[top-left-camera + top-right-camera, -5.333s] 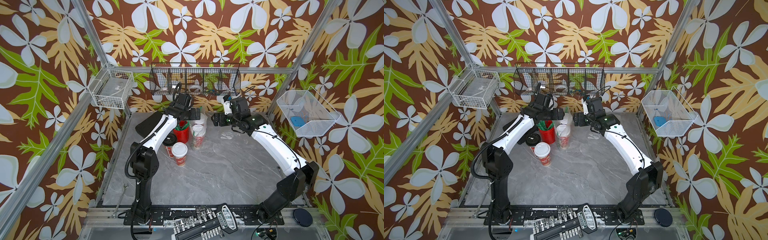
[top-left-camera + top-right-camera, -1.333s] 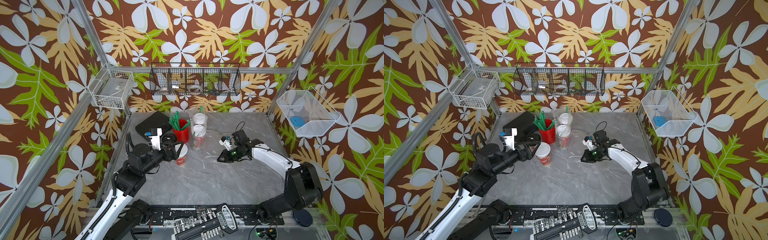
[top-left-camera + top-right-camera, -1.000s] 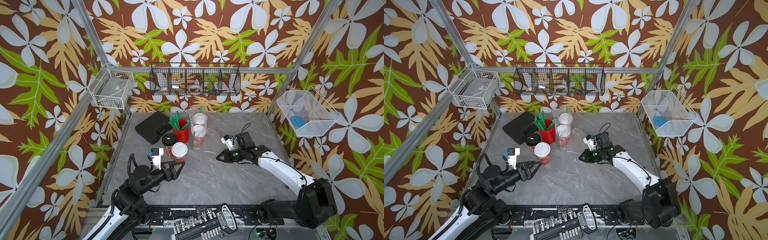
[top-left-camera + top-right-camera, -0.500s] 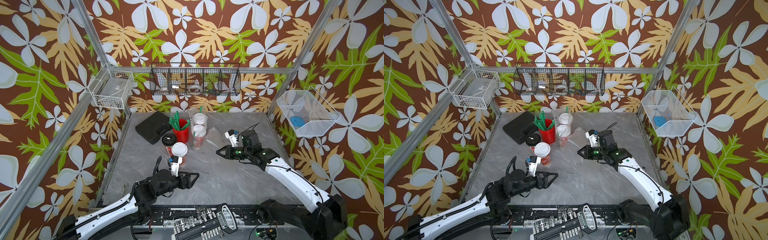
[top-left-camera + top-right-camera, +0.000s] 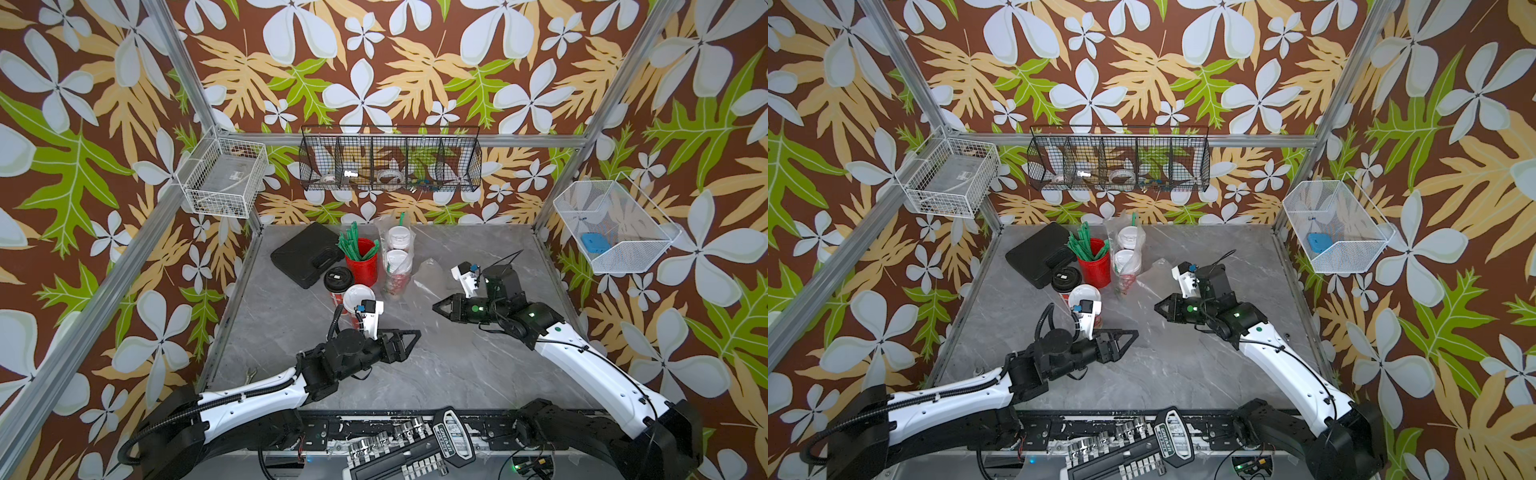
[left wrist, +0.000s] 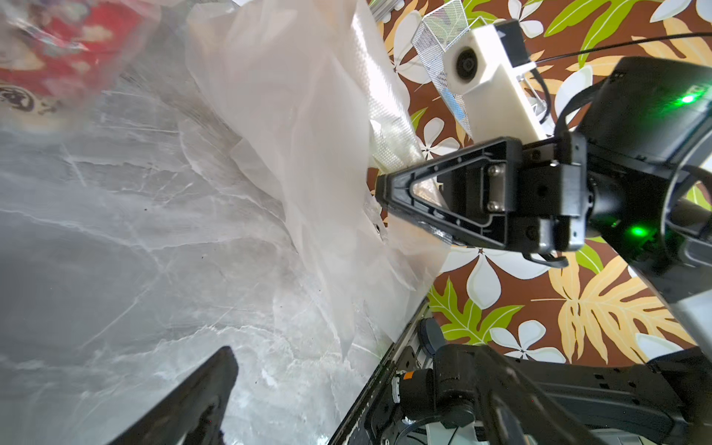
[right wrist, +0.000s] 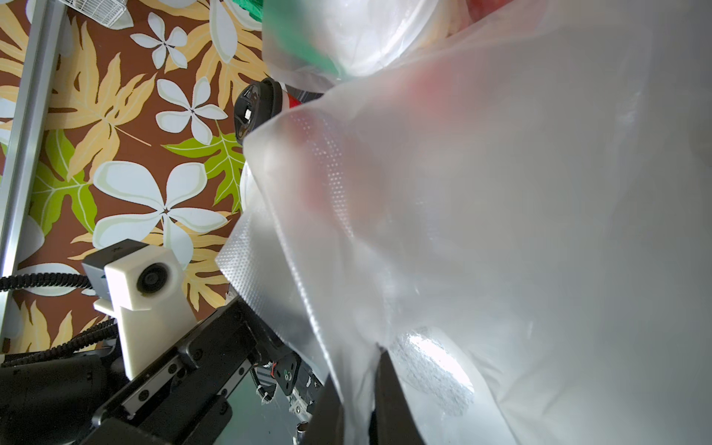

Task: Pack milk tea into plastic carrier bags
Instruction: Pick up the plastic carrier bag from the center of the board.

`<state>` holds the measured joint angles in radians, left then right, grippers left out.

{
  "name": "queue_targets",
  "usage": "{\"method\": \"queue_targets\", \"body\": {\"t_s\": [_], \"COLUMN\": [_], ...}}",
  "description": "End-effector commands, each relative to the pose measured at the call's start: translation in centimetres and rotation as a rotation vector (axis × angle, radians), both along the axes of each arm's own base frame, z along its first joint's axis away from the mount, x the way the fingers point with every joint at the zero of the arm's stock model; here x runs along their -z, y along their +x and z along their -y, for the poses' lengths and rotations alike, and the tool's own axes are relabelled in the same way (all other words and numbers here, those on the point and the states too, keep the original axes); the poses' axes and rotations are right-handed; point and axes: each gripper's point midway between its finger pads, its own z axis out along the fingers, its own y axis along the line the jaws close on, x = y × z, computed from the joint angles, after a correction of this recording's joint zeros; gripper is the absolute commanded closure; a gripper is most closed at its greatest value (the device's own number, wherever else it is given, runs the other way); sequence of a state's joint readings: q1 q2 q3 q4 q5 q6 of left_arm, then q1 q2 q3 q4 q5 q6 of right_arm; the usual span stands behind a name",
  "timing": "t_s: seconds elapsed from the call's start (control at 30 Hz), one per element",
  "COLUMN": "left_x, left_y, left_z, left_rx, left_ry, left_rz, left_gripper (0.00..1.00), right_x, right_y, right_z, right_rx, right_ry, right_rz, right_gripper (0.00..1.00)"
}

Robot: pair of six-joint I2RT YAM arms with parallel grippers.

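Observation:
Two milk tea cups with white lids (image 5: pixel 394 261) stand inside one plastic carrier bag (image 5: pixel 400 277) at the back middle of the table. Left of it stand a black-lidded cup (image 5: pixel 337 278) and a white-lidded cup (image 5: pixel 356 297), both outside any bag. A second, empty carrier bag (image 5: pixel 430 271) (image 6: pixel 308 154) (image 7: pixel 501 231) hangs crumpled from my right gripper (image 5: pixel 435 308) (image 5: pixel 1156 308), whose jaws are shut on its film. My left gripper (image 5: pixel 411 338) (image 5: pixel 1133 332) is open and empty, well above the table, pointing at the right gripper. Both of its fingers (image 6: pixel 192 397) show in the left wrist view.
A red cup of green straws (image 5: pixel 360 262) stands between the cups, with a black case (image 5: pixel 305 257) to its left. Wire baskets (image 5: pixel 390 164) hang on the walls. A socket tool rack (image 5: pixel 407 453) lies along the front edge.
My left arm has stretched across the front and its open gripper has moved toward the front of the table. The right gripper has come forward and down, and is now pinching the bag.

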<state>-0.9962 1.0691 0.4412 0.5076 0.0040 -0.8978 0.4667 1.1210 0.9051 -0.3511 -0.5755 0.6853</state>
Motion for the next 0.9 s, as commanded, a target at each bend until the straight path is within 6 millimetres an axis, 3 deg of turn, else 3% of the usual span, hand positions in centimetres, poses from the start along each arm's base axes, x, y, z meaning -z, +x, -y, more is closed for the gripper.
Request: {"method": "queue_targets", "body": {"t_s": [0.0,0.2,0.43,0.87], "left_x": [-1.7,-1.1,-1.3,-0.6], "left_y": [0.6,1.3,2.0,2.9], "left_z": [1.3,1.6,3.6,3.5], "left_rx": [0.008,-0.029,-0.03,-0.074], "left_ry": [-0.071,-0.091,-0.087,-0.055], "left_rz": [0.04,0.026,0.033,0.029], "left_gripper": [0.07,0.17,0.24,0.83], "right_x": [-1.0,-2.7,-3.3,-3.8], "right_y": [0.4,0.6,0.2,-0.7], "right_z": [-0.1,-0.1,0.0,0.5], "right_rx": [0.022,0.031,0.035,0.043], "right_ry": [0.022,0.044,0.06,0.079], "right_rz": [0.026,0.055,0.061,0.074], "right_gripper": [0.87,0.87,0.87,0.87]}}
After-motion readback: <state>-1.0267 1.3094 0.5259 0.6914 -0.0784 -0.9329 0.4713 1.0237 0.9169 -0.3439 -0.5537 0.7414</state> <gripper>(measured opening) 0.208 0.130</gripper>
